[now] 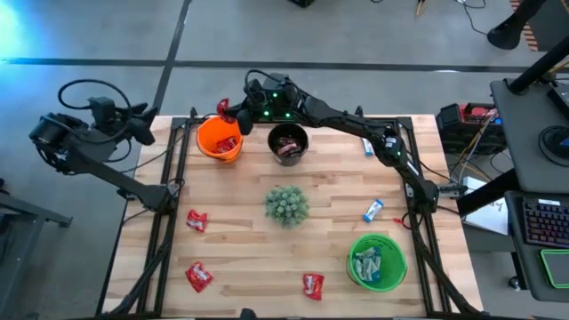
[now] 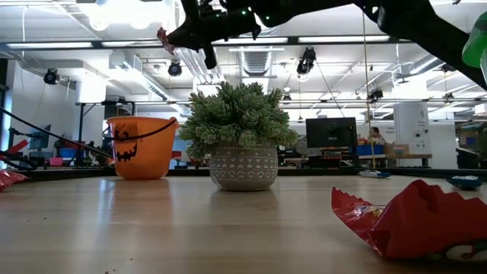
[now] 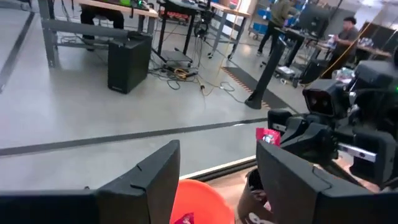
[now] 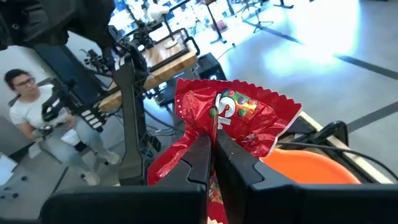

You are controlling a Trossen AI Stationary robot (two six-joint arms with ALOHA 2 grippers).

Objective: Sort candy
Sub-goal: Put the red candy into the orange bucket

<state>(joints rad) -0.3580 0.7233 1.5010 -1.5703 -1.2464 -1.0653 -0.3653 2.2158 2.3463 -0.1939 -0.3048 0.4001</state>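
Midway through a candy sort, the right gripper (image 1: 228, 110) hangs over the rim of the orange bucket (image 1: 219, 138) at the far side of the table (image 1: 267, 258), its fingers (image 4: 200, 163) pinched together on a red-wrapped candy (image 4: 230, 118) that has not yet been let go. The orange bucket already holds at least one red piece (image 1: 226, 144), the dark bucket (image 1: 288, 142) beside it holds brown-wrapped pieces, and the green bucket (image 1: 377, 261) at the near right corner holds several light blue and white ones, so each colour appears to have its own container and the work looks well under way. Left loose on the table are three red candies, one at the left (image 1: 196, 220), one at the near left (image 1: 198, 276) and one near the front centre (image 1: 312, 285), plus two blue-and-white pieces on the right side, one near the far edge (image 1: 367, 146) and one just above the green bucket (image 1: 372, 211). The potted spiky green plant (image 1: 286, 205) stands in the middle, apart from all of it. The left gripper (image 1: 149, 116) waits off the far left corner of the table with its fingers (image 3: 143, 180) spread apart and nothing between them. By this count, six pieces remain to be dropped, the held one included.
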